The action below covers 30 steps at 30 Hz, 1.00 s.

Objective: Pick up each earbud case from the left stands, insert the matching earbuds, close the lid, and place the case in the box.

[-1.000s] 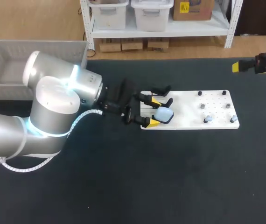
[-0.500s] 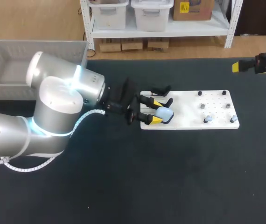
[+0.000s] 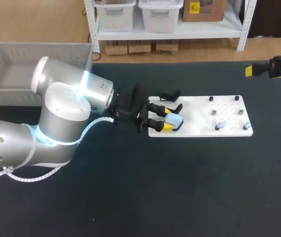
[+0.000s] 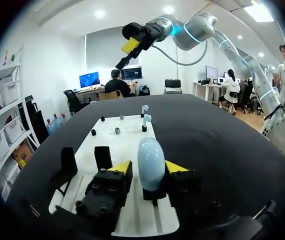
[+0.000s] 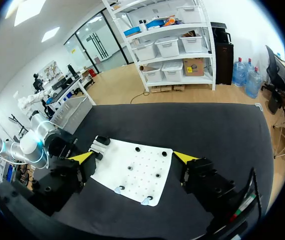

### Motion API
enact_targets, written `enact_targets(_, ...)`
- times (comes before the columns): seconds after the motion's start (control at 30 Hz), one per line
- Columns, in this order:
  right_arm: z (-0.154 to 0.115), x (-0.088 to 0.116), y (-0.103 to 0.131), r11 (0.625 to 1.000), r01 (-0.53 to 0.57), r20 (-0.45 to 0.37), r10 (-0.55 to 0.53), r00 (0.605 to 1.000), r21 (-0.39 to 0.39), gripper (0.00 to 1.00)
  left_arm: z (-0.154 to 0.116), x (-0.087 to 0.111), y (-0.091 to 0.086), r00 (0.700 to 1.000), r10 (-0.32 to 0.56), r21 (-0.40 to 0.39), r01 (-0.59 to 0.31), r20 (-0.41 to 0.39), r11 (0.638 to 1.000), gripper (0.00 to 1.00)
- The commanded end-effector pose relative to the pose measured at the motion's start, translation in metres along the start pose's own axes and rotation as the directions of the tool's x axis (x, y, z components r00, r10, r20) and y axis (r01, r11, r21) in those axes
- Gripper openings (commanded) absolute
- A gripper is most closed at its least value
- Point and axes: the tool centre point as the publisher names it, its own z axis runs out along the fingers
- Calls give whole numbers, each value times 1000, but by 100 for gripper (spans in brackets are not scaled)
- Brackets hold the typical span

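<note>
A pale blue earbud case (image 3: pixel 173 120) (image 4: pixel 151 161) stands upright on its black stand at the left end of the white board (image 3: pixel 199 108) (image 4: pixel 130 132). My left gripper (image 3: pixel 164 118) (image 4: pixel 147 167) is shut on it, one yellow tip against each side. Two pale earbuds (image 3: pixel 220 126) (image 4: pixel 144 114) sit on pegs at the board's far end. They also show in the right wrist view as earbuds (image 5: pixel 118 190) under my right gripper (image 5: pixel 132 157). That right gripper (image 3: pixel 251 70) hangs open and high above the table's far right side.
A grey box (image 3: pixel 12 66) sits at the table's back left, behind my left arm. Empty black stands (image 3: pixel 168 95) (image 4: pixel 68 162) are beside the held case. Short black pegs (image 3: pixel 211 98) dot the board.
My left gripper has slid a little to the right along the board, and its fingers have closed in onto the case's sides. The right arm has not moved.
</note>
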Motion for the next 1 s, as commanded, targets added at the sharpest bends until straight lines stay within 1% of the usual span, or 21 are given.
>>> enact_targets(0.03,0,0,0,1000,0,0,0,1000,0,100,2,3,1,1000,4,0,-4,4,1000,0)
enact_targets(0.17,0,0,0,1000,0,0,0,1000,0,100,1,1,-1,1000,10,0,-10,2,1000,0)
enact_targets(0.3,0,0,0,1000,0,0,0,1000,0,100,-3,-10,-5,999,43,-1,-43,8,999,0)
enact_targets(0.57,0,0,0,1000,0,0,0,1000,0,100,-11,-40,-13,990,113,-39,-110,89,993,0)
enact_targets(0.77,0,0,0,1000,0,0,0,1000,0,100,-14,-49,-18,975,132,-92,-117,177,989,0)
enact_targets(1.0,0,0,0,1000,0,0,0,1000,0,100,-17,-58,-20,966,142,-157,-109,216,982,0)
